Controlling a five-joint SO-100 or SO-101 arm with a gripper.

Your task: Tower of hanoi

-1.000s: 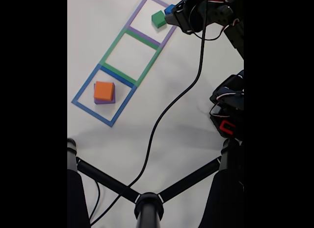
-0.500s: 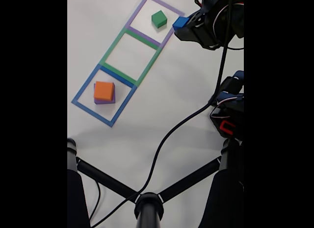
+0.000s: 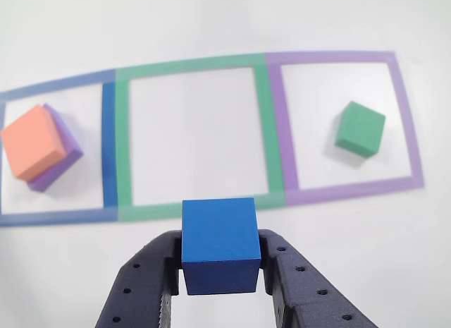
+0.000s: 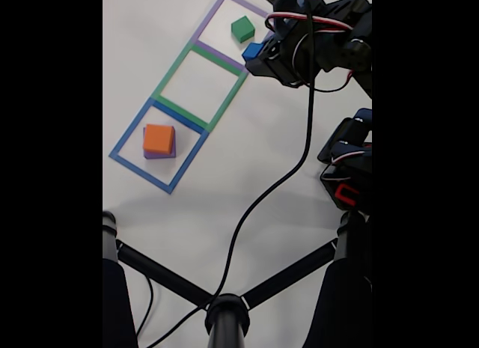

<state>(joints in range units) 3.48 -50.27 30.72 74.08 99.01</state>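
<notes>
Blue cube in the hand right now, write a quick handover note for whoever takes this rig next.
Hand: shut on the blue cube, held above the table in front of the row of frames.
Orange cube sits stacked on the purple cube inside the blue frame.
Green frame in the middle holds nothing.
Green cube lies alone in the purple frame.
Done: blue cube is picked up.
Left: set it down in a frame, probably the middle one, then carry on moving the remaining cubes; the final stacking order cannot be read from the pictures.
</notes>
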